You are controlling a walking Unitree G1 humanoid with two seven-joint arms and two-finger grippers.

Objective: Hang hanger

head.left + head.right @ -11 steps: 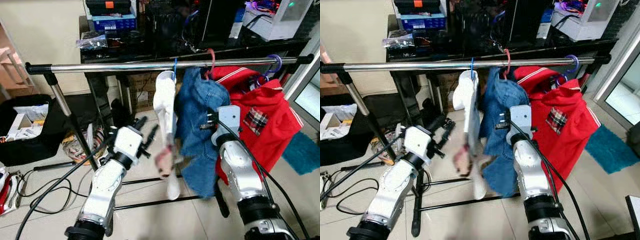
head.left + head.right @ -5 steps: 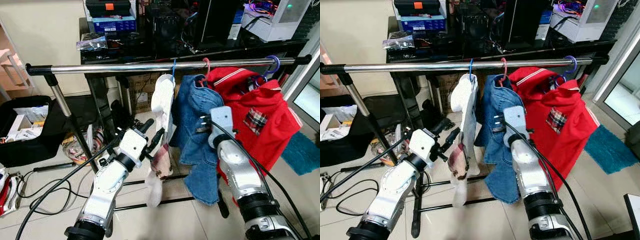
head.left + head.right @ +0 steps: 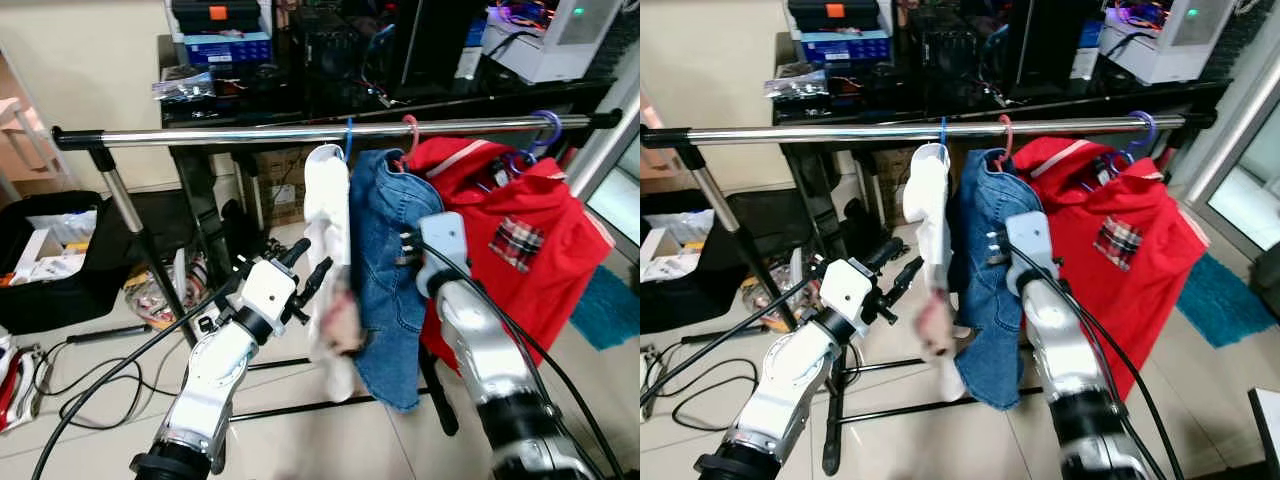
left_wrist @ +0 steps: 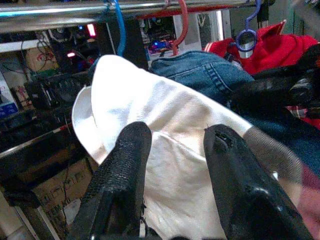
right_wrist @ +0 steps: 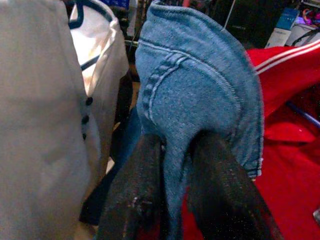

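A chrome rail [image 3: 220,133] carries three hangers. A blue hanger [image 3: 349,135] holds a white garment [image 3: 328,200], whose lower end is blurred. A pink hanger [image 3: 410,128] holds a denim garment [image 3: 385,230], and a purple hanger [image 3: 545,125] holds a red garment [image 3: 520,260]. My left gripper [image 3: 308,264] stands open just left of the white garment, with the cloth lying beyond its fingers [image 4: 125,170] in the left wrist view. My right gripper [image 5: 175,150] is shut on a fold of the denim garment [image 5: 200,90], below the rail.
Behind the rail stands a black desk [image 3: 300,100] loaded with boxes and computer gear. A black bag [image 3: 50,250] and cables [image 3: 90,390] lie on the floor at the left. The rack's base bars [image 3: 290,405] cross the floor below. A teal mat [image 3: 610,305] lies at the right.
The white garment's lower end has swung from left back to the right, against the denim. My left gripper moved in toward it a second ago and has since held still.
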